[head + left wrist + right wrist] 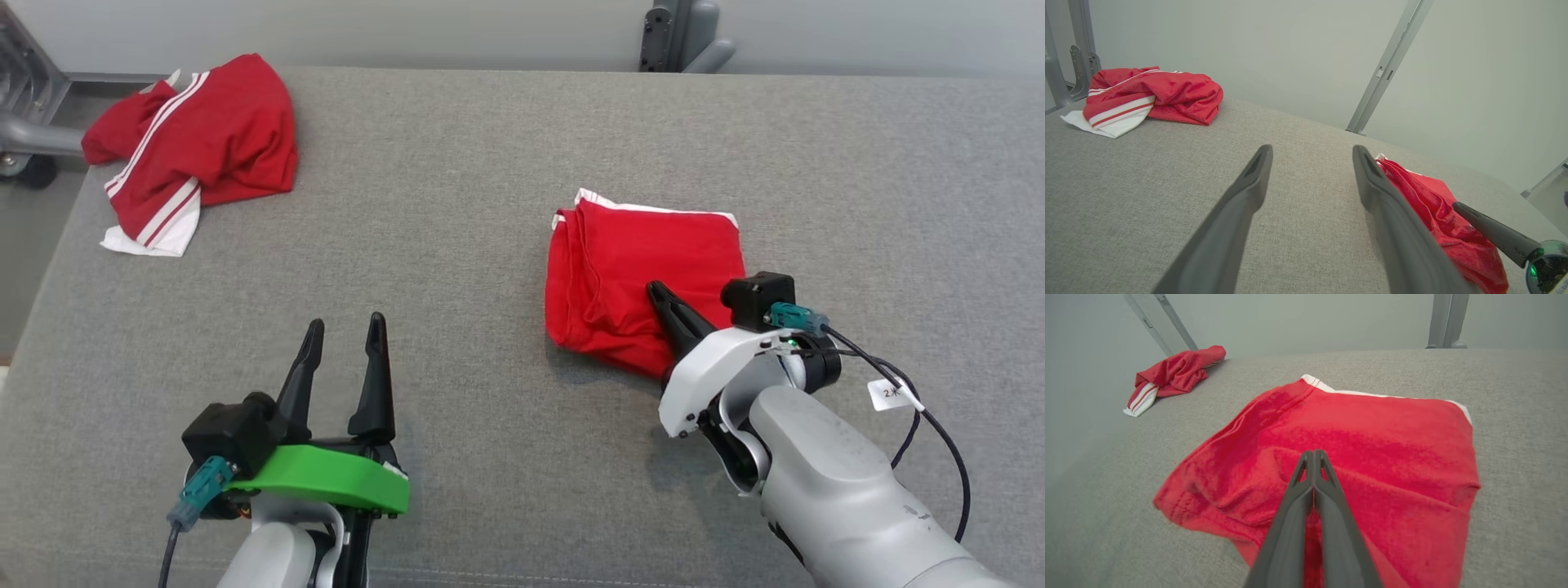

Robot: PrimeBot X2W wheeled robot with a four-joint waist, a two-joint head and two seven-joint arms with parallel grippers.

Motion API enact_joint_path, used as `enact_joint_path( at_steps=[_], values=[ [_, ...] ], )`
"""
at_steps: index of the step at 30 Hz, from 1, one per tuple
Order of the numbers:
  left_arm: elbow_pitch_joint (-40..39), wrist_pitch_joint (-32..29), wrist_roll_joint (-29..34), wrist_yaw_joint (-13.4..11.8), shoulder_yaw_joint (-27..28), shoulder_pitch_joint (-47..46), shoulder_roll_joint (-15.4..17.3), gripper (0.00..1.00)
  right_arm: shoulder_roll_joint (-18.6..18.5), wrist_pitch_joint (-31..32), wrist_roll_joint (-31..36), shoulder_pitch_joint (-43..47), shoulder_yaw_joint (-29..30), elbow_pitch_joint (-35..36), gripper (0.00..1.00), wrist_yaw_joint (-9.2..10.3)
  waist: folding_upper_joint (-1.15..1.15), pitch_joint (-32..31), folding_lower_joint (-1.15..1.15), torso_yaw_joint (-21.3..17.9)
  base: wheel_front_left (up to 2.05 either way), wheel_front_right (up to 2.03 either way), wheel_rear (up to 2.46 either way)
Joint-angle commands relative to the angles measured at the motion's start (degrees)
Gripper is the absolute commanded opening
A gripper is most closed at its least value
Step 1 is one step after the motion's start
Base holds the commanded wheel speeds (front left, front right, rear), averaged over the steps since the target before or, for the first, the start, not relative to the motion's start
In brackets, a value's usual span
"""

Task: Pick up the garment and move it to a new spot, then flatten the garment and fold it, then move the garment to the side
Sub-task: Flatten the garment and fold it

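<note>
A red garment (645, 269) with white trim lies folded into a rough square right of the middle of the grey cloth-covered table (490, 163). My right gripper (657, 290) is shut, its two fingers pressed together and lying over the near part of the folded cloth; in the right wrist view the right gripper (1313, 453) shows no cloth pinched between its tips, with the garment (1372, 428) spread beneath. My left gripper (343, 331) stands open over bare table at the lower left, well apart from the garment (1437, 208).
A second red garment (200, 139) with white stripes lies crumpled at the table's far left corner. A grey metal frame (24, 106) stands beyond the left edge and a grey post (682, 37) behind the back edge.
</note>
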State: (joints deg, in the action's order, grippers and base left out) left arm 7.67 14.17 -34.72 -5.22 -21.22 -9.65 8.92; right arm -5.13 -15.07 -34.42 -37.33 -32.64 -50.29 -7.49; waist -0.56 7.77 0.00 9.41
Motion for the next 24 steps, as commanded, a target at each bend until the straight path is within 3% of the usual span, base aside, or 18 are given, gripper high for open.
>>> enact_joint_path(
  at_steps=[1, 12, 18, 24],
  values=[
    [0.1, 0.1, 0.3, 0.3, 0.0, -1.3, -0.1, 1.00, 0.0, -0.2, 0.8, -0.7, 0.0, -0.6, 0.00, 0.00, 0.56, 1.6, 0.00, 2.5, 0.00, 0.00, 0.00],
    [0.9, 0.6, 0.6, 0.8, 0.4, -2.4, -0.5, 1.00, 1.9, -0.2, 4.1, -1.1, -5.1, -1.7, 0.00, 0.00, 0.56, 3.7, 0.00, 6.6, 0.00, 0.00, 0.00],
    [1.2, 0.7, 0.6, 0.7, 0.7, -2.5, -0.8, 1.00, 2.1, -0.2, 3.2, -1.7, -10.6, -3.5, 0.00, 0.00, 0.56, 3.7, 0.00, 6.4, 0.00, 0.00, 0.00],
    [1.3, 0.8, 0.7, 0.7, 1.3, -1.9, -0.7, 1.00, 1.8, -0.2, 3.4, -2.7, -10.4, 0.5, 0.00, 0.00, 0.56, 3.1, 0.00, 4.6, 0.00, 0.00, 0.00]
  ],
)
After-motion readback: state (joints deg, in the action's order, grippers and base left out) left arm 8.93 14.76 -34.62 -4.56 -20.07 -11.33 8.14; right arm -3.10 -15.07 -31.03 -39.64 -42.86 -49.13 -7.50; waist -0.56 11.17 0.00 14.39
